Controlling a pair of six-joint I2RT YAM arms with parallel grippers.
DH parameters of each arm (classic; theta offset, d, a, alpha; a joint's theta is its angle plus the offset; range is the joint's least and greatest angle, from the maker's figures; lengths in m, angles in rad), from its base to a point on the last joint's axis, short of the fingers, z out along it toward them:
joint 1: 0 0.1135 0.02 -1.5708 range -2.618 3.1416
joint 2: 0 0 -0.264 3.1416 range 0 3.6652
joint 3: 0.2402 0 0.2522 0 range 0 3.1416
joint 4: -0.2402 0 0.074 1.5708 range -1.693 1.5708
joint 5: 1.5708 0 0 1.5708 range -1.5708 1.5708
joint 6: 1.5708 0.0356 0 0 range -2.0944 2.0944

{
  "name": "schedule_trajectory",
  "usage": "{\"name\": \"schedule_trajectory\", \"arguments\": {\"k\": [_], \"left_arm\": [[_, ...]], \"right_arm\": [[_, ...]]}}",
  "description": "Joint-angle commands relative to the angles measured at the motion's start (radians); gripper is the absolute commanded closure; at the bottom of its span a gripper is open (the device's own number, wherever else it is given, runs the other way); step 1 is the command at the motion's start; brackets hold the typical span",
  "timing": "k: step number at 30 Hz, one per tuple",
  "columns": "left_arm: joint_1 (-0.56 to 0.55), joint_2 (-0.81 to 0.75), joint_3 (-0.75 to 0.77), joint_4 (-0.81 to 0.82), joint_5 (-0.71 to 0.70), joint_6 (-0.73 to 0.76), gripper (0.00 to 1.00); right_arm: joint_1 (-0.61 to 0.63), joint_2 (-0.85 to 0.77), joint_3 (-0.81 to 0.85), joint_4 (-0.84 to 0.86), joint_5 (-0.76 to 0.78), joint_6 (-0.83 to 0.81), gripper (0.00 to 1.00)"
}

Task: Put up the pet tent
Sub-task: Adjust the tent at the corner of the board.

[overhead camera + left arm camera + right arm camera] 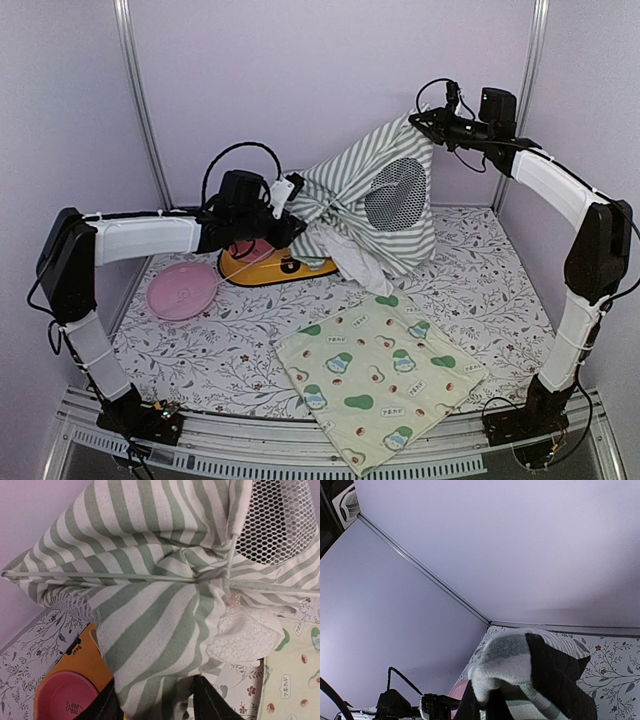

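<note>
Evidently we pinch the pet tent [372, 205] by its peak, clamped high in our right gripper [421, 118], so it hangs open; our left gripper [157, 702] straddles lower fabric, and we cannot tell whether it grips.

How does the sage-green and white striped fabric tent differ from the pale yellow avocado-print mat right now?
Pose: the striped fabric tent hangs bunched, its peak pinched in the right gripper; the avocado-print mat lies spread flat on the table. Look: the tent has green and white stripes and a round mesh window; the mat has avocado prints on pale yellow. Both are cloth.
</note>
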Motion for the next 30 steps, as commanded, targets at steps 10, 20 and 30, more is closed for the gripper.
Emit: {"name": "schedule_trajectory", "arguments": {"k": [10, 20, 30], "left_arm": [[-0.026, 0.037, -0.008, -0.029, -0.078, 0.047, 0.88], [-0.023, -0.038, -0.120, -0.038, -0.125, 0.023, 0.95], [-0.023, -0.080, -0.132, -0.073, -0.120, 0.017, 0.69]], "right_arm": [[-0.068, 0.018, 0.093, 0.034, -0.051, 0.020, 1.00], [-0.104, 0.013, 0.092, 0.035, -0.070, 0.024, 1.00], [-0.107, 0.032, 0.133, 0.007, -0.081, 0.026, 1.00]]}}
